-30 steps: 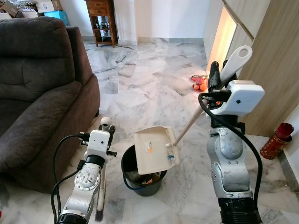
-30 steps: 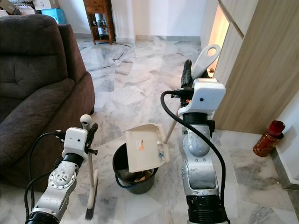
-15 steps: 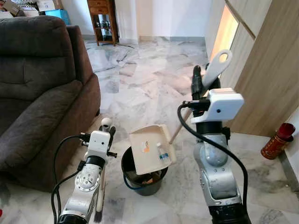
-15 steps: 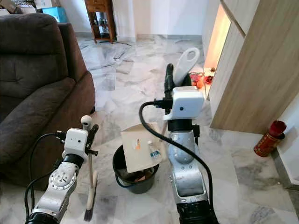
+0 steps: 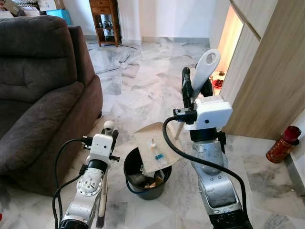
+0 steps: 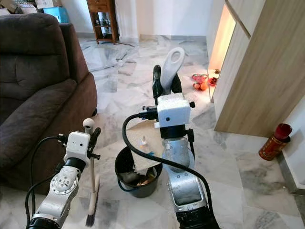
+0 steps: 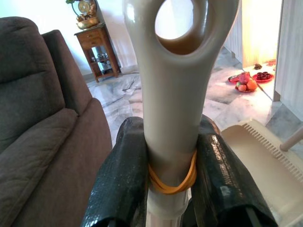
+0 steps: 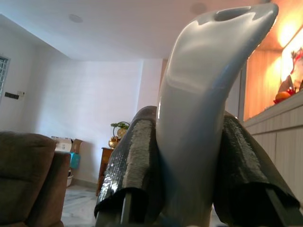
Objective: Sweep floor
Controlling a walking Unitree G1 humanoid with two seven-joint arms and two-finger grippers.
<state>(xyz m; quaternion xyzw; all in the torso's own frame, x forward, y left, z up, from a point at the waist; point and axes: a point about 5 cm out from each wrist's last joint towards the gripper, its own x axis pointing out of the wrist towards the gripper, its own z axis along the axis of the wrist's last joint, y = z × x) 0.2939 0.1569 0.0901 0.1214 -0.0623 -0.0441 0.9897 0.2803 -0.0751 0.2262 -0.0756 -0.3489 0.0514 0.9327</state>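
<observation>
Marble floor (image 5: 143, 81), glossy, open toward the far wooden cabinet (image 5: 102, 19); dark fabric sofa (image 5: 38, 86) hems the left side. Black round bucket (image 5: 143, 179) between the arms. Right gripper (image 5: 195, 88) clamped on the cream plastic dustpan (image 5: 155, 148) handle, pan tilted over the bucket (litter on it). Left gripper (image 7: 173, 156) grips the brush (image 5: 102, 210) handle, bristles touching the floor

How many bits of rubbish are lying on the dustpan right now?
1 on the dustpan: a small clear-and-white bottle with a blue label. More may be hidden.
</observation>
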